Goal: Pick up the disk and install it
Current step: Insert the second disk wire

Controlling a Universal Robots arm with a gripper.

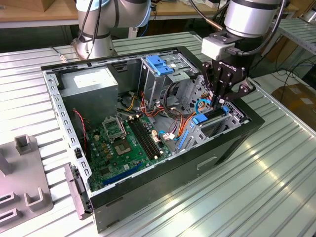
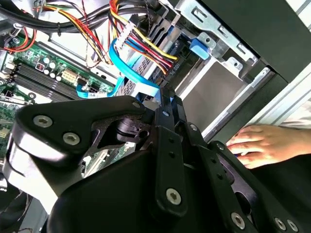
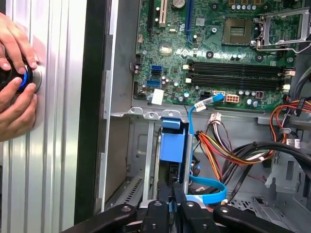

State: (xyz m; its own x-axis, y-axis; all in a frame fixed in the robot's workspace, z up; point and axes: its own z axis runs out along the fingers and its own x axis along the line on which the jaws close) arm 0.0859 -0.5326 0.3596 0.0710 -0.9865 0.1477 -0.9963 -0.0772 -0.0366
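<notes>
One open computer case (image 1: pixel 148 195) lies on its side on the slatted table (image 1: pixel 256 192), and I take it as my landmark, reading across from the exterior view's left. A grey fixture block (image 1: pixel 24 182) sits on the table well clear of the case on that side. Inside the case, near that end, the power-supply box (image 1: pixel 94 86) fills the far corner, the green motherboard (image 1: pixel 123 145) lies flat on the floor, and the drive cage with its blue handle (image 1: pixel 160 66) stands near the middle. At the case's other end my gripper (image 1: pixel 220 101) reaches down into the drive bay. The jaws look drawn in around the disk (image 3: pixel 173 148), which stands on edge, blue carrier up, partly down between the bay's metal walls; I judge it is held upright to follow that slot. Orange and blue cables (image 1: pixel 185 121) crowd beside it. A person's hands (image 3: pixel 14 82) rest on the table just outside the case wall, around a small round device.
</notes>
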